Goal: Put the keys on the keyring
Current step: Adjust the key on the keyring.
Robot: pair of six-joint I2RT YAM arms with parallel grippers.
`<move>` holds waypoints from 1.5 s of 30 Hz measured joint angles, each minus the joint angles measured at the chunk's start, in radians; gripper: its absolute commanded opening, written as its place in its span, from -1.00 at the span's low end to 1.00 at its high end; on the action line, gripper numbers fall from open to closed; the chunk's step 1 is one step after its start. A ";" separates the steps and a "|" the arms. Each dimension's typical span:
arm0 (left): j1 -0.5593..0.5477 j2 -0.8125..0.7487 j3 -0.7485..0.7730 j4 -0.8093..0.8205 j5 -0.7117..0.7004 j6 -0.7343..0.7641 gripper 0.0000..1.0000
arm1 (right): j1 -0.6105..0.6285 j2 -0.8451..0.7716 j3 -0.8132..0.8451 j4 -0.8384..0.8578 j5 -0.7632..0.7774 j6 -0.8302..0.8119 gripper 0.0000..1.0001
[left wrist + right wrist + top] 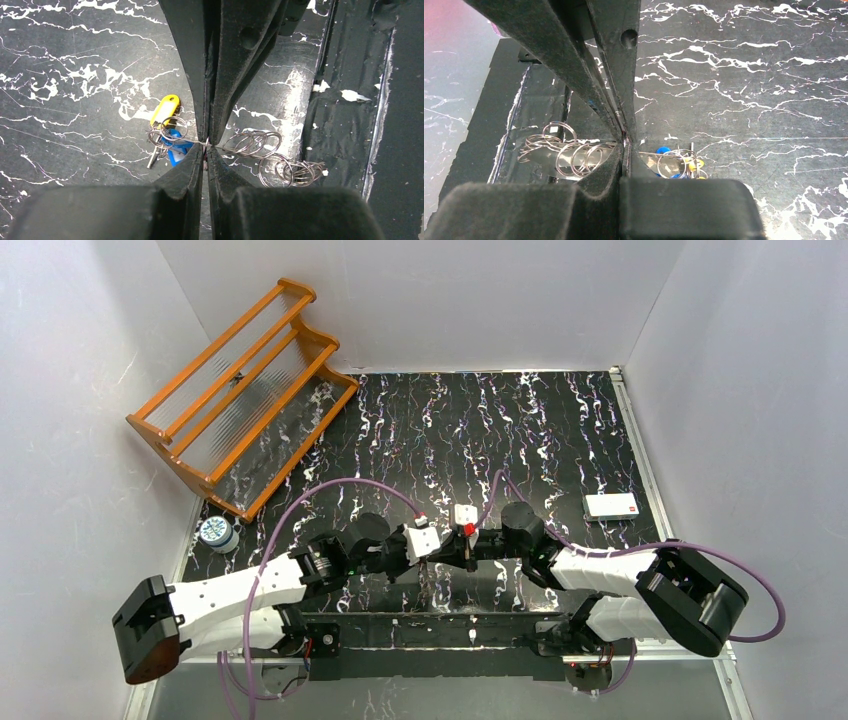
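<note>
Both grippers meet tip to tip near the table's front edge. The keyring shows only as a thin metal wire point(190, 140), seen edge-on, with several steel split rings point(252, 142) threaded on it. My left gripper point(206, 150) is just opening around that wire, and my right gripper point(624, 145) is shut on the same wire point(649, 153) from the opposite side. The keys point(154, 159) hang in a small cluster with a yellow tag point(166, 109) and a blue tag point(177, 147), above the mat. In the top view the left gripper point(432, 558) and right gripper point(462, 552) hide all of this.
An orange wooden rack point(240, 395) leans at the back left. A small round tin point(217, 532) sits at the mat's left edge. A white card with a red mark point(611, 505) lies at the right. A black raised strip point(350, 100) runs beside the rings.
</note>
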 measured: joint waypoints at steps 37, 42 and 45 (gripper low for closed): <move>0.000 -0.238 -0.200 0.225 0.006 -0.109 -1.00 | 0.002 -0.011 -0.105 0.393 -0.028 0.151 -0.97; 0.000 -0.215 -0.200 0.237 0.010 -0.109 -1.00 | -0.002 -0.004 -0.104 0.394 -0.030 0.170 -0.97; 0.000 -0.204 -0.200 0.243 0.011 -0.108 -1.00 | -0.003 0.000 -0.104 0.398 -0.037 0.179 -0.97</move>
